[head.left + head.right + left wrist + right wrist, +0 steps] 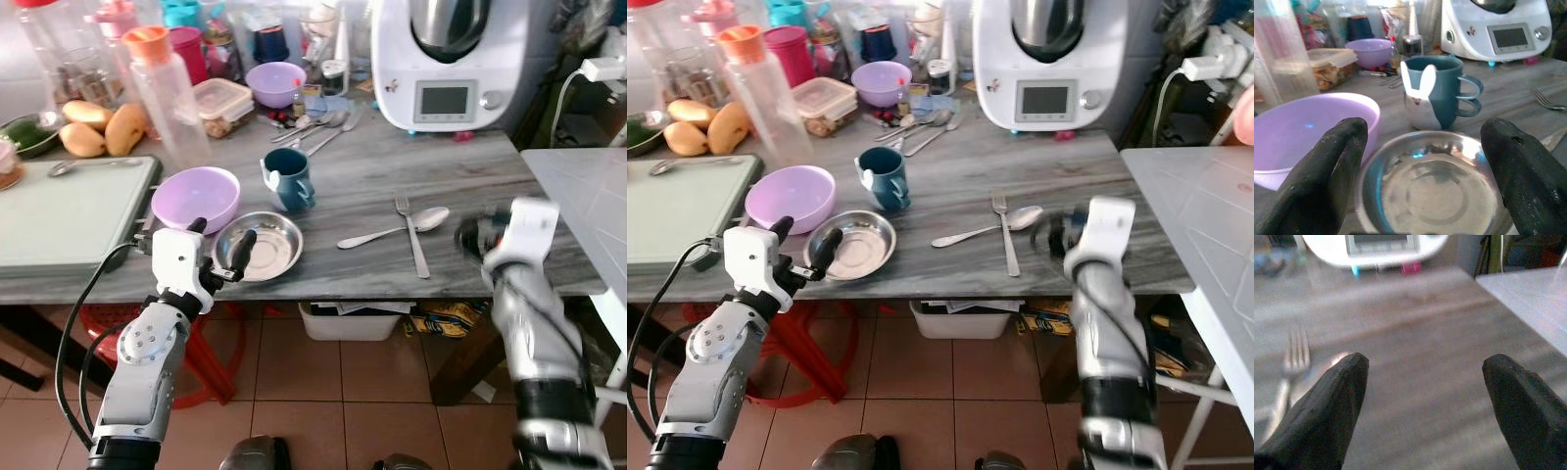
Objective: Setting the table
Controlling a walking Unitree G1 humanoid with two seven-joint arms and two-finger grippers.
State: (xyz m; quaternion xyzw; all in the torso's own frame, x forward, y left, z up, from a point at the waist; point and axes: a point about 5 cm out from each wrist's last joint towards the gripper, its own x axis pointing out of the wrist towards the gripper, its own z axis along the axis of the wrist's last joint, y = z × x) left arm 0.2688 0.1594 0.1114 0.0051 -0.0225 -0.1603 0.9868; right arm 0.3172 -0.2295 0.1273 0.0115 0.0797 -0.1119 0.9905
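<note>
The left claw (223, 252) is being held wide open at the near edge of the surface (392, 186), its fingers spread to either side of the steel dish (259, 246), apparently so that the rim can be taken. In the left wrist view the dish is being framed between the two black fingers (1327, 171), with no contact to be seen. The pink bowl (195, 199) is sitting just beside the dish, and the blue mug (290, 178) just behind it. The fork (411, 235) and spoon (394, 230) are lying crossed near the right side, probably laid out for one place. The right claw (1425, 406) is being held open above bare surface near the fork; its picture is blurred.
</note>
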